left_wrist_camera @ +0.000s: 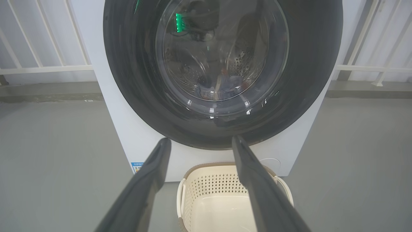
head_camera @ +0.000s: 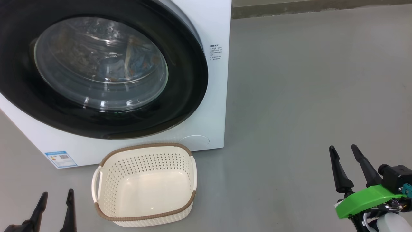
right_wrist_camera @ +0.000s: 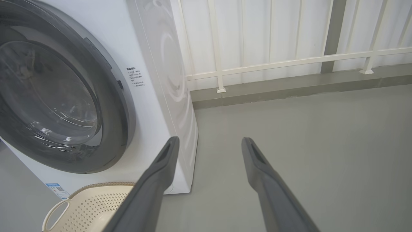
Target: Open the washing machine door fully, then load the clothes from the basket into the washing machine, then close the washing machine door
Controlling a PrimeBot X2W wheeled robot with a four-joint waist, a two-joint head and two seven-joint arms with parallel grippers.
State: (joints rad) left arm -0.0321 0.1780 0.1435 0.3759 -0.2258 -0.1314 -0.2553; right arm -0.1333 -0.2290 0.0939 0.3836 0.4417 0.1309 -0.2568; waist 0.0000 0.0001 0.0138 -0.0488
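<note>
The white washing machine [head_camera: 219,96] stands at the upper left. Its round black washing machine door [head_camera: 180,106] lies flat against the front, shut. Through the glass window I make out blue and orange clothes [head_camera: 135,66] low in the drum. The cream basket [head_camera: 145,161] sits on the floor just in front of the machine and holds nothing. My left gripper [head_camera: 58,192] is open to the left of the basket, and in its wrist view the left gripper [left_wrist_camera: 201,138] faces the door [left_wrist_camera: 305,80] above the basket [left_wrist_camera: 219,187]. My right gripper [head_camera: 342,147] hangs open, far right over bare floor.
Grey floor [head_camera: 305,96] stretches to the right of the machine. A low kerb [right_wrist_camera: 289,90] and a white railing [right_wrist_camera: 273,62] run behind it. A blue label [head_camera: 61,158] marks the machine's lower left corner.
</note>
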